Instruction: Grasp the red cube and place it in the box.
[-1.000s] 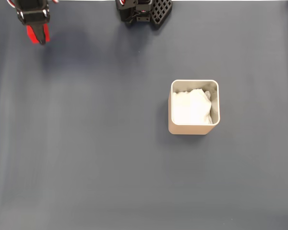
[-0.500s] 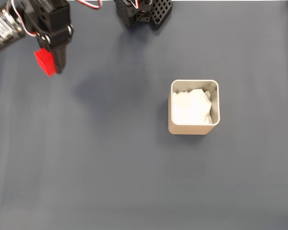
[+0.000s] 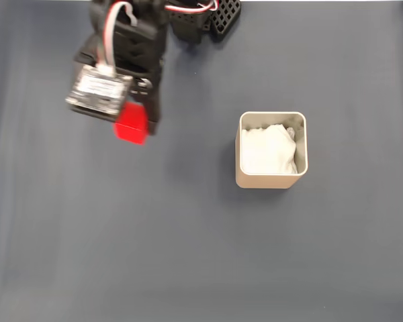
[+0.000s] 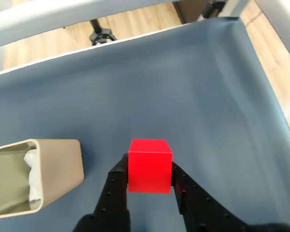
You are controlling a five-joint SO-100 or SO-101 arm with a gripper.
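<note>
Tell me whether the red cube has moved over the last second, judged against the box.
Yes. In the fixed view the red cube, held in the gripper, has travelled rightward and down the picture toward the box, which has stayed put.

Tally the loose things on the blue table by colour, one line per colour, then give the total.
Red: 1, the red cube, held in the gripper
Beige: 1, the box
White: 1, the paper lying inside the box
Total: 3
</note>
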